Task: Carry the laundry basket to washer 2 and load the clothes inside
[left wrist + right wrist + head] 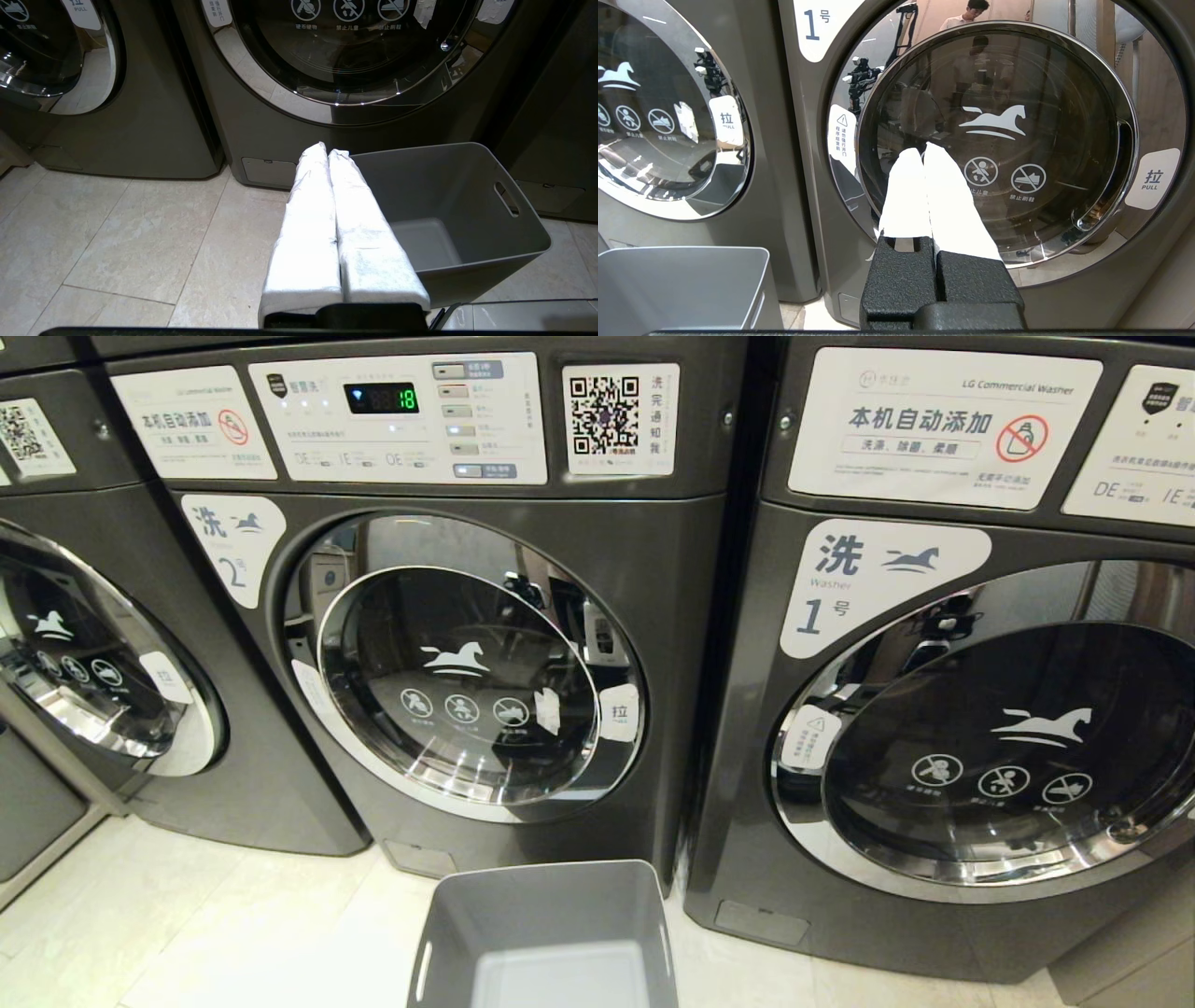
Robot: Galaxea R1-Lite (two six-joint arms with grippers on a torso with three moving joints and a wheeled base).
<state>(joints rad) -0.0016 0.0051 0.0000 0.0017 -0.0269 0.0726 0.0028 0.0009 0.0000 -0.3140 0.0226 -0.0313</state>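
Note:
The grey laundry basket (551,915) stands on the floor right in front of washer 2 (672,616), and its inside shows bare. The clothes are out of view. Washer 2's round glass door (462,681) is closed. My left gripper (328,150) is shut with nothing in it, its white-wrapped fingers low over the floor beside the laundry basket's (420,186) near corner. My right gripper (923,150) is shut and empty, pointing at the door of washer 1 (808,163). Neither arm shows in the head view.
Washer 1 (738,709) stands close to the right of washer 2, and a third washer (233,756) to the left. Pale floor tiles (187,933) lie left of the basket. A person is reflected in washer 1's door ring (966,14).

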